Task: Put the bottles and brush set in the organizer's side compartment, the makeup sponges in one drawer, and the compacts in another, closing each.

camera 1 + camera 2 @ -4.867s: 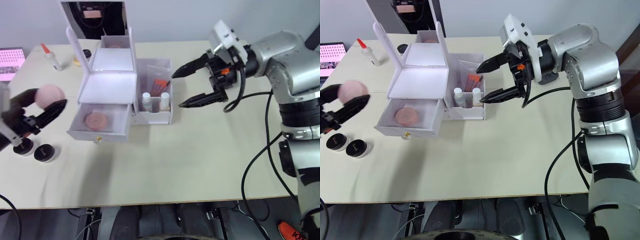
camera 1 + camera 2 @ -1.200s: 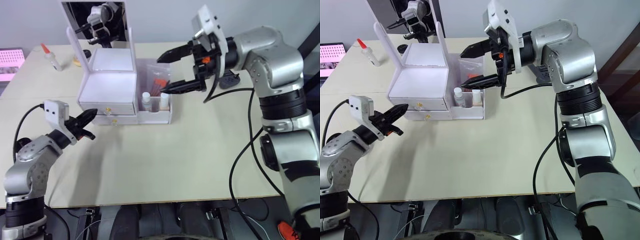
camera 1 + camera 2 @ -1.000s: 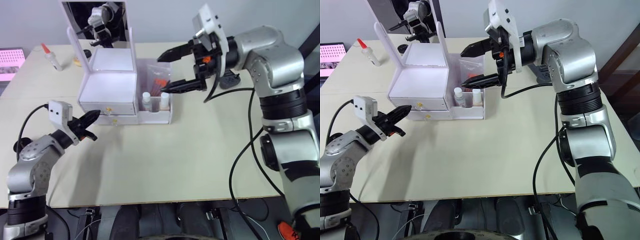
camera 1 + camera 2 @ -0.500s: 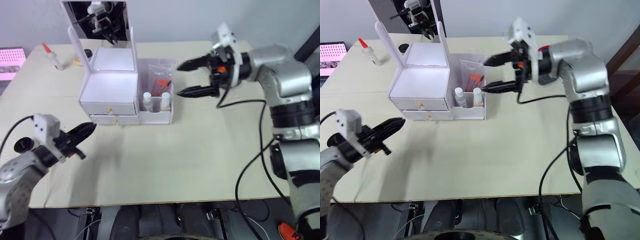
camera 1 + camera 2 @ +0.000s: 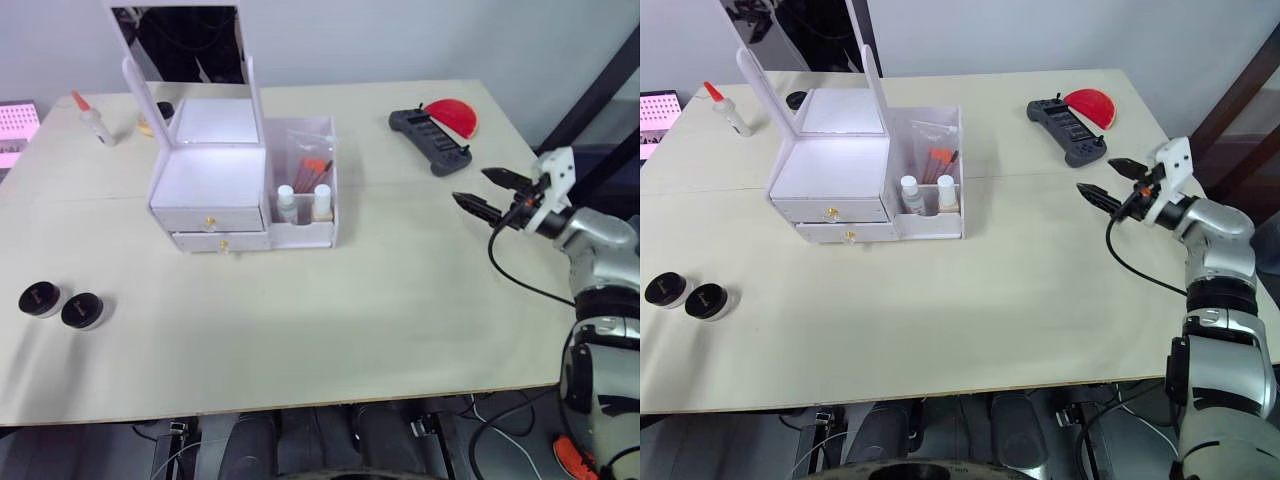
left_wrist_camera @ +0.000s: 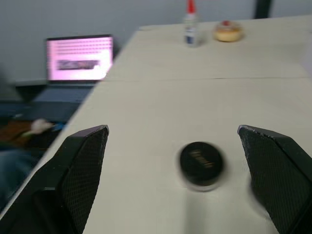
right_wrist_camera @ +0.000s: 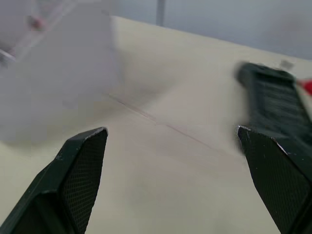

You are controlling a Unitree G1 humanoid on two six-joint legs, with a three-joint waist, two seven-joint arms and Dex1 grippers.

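Both arms had drawn back from the organizer (image 5: 240, 190), its two drawers now shut, leaving the right end effector (image 5: 488, 193) spread and empty and the left end effector (image 6: 180, 161) spread above the two compacts (image 5: 60, 305) still on the surface (image 5: 380, 300).

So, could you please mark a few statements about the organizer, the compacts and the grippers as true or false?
1. Both organizer drawers are shut. True.
2. The two compacts lie inside a drawer. False: they sit on the table, apart from the organizer.
3. Two bottles stand in the side compartment. True.
4. The right gripper holds a sponge. False: it is open and empty.
5. The left gripper is open. True.
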